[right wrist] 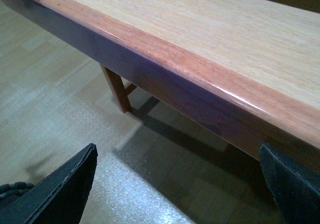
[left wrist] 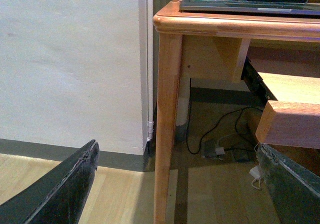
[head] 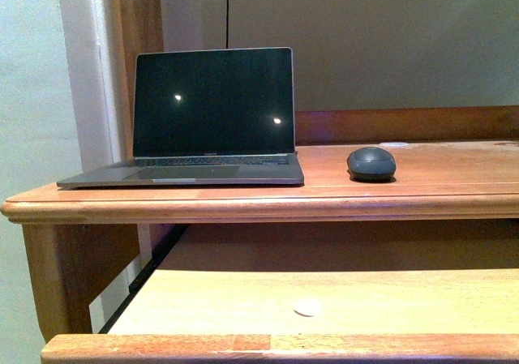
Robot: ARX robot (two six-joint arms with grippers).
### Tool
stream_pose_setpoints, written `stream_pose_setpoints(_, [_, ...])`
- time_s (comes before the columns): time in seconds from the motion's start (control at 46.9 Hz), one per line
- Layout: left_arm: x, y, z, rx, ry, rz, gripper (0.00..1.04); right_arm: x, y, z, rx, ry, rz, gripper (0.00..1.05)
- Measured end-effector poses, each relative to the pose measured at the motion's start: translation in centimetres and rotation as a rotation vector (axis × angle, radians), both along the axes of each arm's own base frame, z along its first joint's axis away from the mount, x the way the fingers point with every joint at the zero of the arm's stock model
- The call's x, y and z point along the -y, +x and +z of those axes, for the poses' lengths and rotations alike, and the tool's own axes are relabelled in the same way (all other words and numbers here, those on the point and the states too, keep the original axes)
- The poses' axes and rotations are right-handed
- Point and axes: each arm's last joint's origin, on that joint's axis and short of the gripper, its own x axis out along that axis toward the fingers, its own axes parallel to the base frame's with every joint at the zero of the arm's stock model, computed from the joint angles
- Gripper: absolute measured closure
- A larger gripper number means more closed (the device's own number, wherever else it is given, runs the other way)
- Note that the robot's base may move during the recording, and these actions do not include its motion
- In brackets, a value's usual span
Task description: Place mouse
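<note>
Light warm, a bit dim. Two bright spots glare on dark laptop screen (head: 212, 100). Wall (head: 365, 40) behind has big soft shadow. Mouse (head: 371, 163) sharp, small shadow under it. Shiny streak on tray edge (right wrist: 210, 79). Floor (right wrist: 60, 109) grainy, shadow under tray.

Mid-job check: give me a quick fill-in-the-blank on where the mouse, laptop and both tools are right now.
1. The mouse sits on the desk top to the ____ of the laptop in the front view.
2. The laptop's screen is ____.
3. The left tool and right tool are both ____ and hold nothing.
4. The white disc lies on the pull-out ____.

Missing words: right; dark; open; shelf
</note>
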Motion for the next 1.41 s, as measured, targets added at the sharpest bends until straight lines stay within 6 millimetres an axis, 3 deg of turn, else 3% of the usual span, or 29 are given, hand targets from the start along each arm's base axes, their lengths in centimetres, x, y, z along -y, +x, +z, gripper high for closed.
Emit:
stream_pose_setpoints(0.405, [0.0, 0.0, 0.0, 0.0, 0.0, 0.0, 0.08, -5.1, 3.3, -1.7, 0.002, 0.001, -0.012, 0.07])
stream_pose_setpoints(0.725, [0.0, 0.0, 0.0, 0.0, 0.0, 0.0, 0.08, -10.4, 9.1, -1.2, 0.056, 0.038, -0.138, 0.07])
stream_pose_setpoints(0.981, [0.0, 0.0, 0.0, 0.0, 0.0, 0.0, 0.08, -13.9, 12.5, -1.1, 0.074, 0.054, -0.215, 0.07])
stream_pose_setpoints(1.237, [0.0, 0.0, 0.0, 0.0, 0.0, 0.0, 0.08, -14.7, 13.2, -1.8, 0.071, 0.082, -0.248, 0.07])
stream_pose_setpoints(1.407, [0.0, 0.0, 0.0, 0.0, 0.0, 0.0, 0.08, -14.2, 13.2, -1.6, 0.06, 0.096, -0.226, 0.07])
